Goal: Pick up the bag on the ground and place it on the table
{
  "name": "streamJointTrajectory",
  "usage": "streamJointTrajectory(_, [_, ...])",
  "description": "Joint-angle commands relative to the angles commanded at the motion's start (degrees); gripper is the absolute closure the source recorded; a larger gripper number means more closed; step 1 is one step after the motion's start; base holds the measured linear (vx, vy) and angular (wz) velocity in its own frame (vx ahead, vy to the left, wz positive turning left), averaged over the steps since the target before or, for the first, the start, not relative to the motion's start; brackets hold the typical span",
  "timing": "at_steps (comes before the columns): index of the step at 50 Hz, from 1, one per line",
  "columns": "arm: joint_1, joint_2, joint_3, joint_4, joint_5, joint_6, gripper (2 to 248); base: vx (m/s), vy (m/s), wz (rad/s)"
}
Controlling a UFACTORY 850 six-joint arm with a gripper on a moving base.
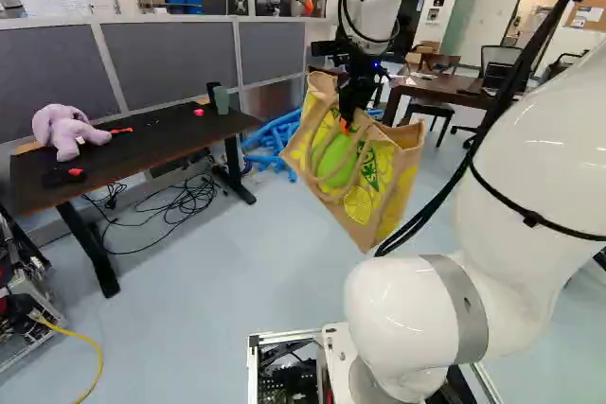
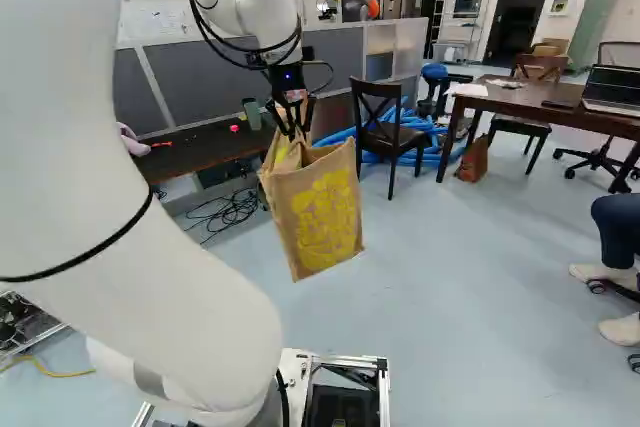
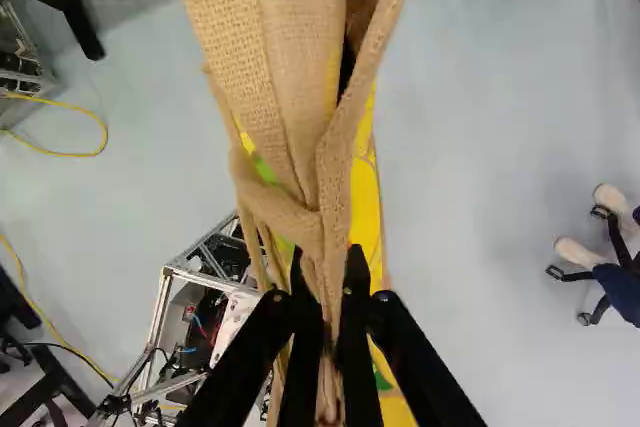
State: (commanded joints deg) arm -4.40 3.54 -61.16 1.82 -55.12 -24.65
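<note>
Step in hand, my judgement: carrying to the table, probably the black bench [image 1: 151, 150]. I am planning on its middle, keeping the burlap tote bag [image 1: 386, 182] above the near edge, letting any swing die out, then lowering until its base is bearing weight before releasing. The bag is hanging tilted in the air, right of the bench's right end in the left base view; the gripper [image 3: 327, 272] is pinching its handles [image 3: 334, 182] between both fingers.

Around, left to right: a plush toy [image 1: 66, 135] is lying at the bench's left end, a black-and-red object [image 1: 64, 177] is sitting by the near edge, a tumbler [image 1: 222, 99] is standing near the far right corner. A chair [image 2: 398, 137] is standing beside the wooden table [image 2: 500, 94], possibly hindering that route.
</note>
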Motion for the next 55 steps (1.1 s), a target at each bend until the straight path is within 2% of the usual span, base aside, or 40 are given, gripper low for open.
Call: streamJointTrajectory(55, [-1.01,3.1,-7.21,2.72,-14.41,0.0,228,0.0,0.0,0.0])
